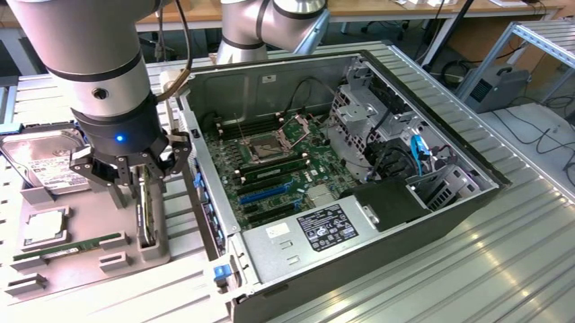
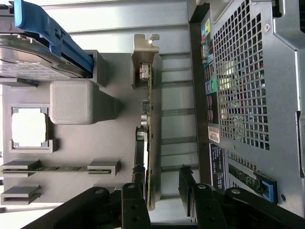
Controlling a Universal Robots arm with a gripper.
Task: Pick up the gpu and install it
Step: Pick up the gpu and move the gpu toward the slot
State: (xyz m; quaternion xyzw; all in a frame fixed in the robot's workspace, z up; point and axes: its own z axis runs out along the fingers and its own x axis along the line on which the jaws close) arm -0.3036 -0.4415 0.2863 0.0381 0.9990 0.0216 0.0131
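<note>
Keeping the gpu upright: the gpu [image 1: 141, 215] stands on its long edge in a narrow slot of the grey fixture [image 1: 90, 272]. Both flat faces are therefore free for a pinch from above.
Gpu position: it sits at the right edge of the fixture, just beside the side wall of the computer case [image 1: 378, 202] and to the exterior view's left of it. The wrist view shows it edge-on, with the silver bracket [image 2: 145, 52] at one end.
Gripper: the gripper [image 1: 134, 192] hangs directly over the card with its jaws part open, one on each side. A gap shows between the card and the fingers [image 2: 186, 186], so nothing is clamped.
Alignment: the jaws straddle the card's thin dimension, which I judge to be a line-up for closing on its faces.
Fixture neighbours: the hard drive [image 1: 45, 161], the processor [image 1: 45, 225] and the memory stick [image 1: 72, 245] each lie in their own pocket. All are further to the exterior view's left and well apart from the card, which leaves the fingers room.
Case: it lies on its side with the panel off, the motherboard [image 1: 269, 161] facing up and the blue expansion slot [image 1: 265, 190] bare.
Task standing: the card is in its fixture, not lifted and not in the case.
</note>
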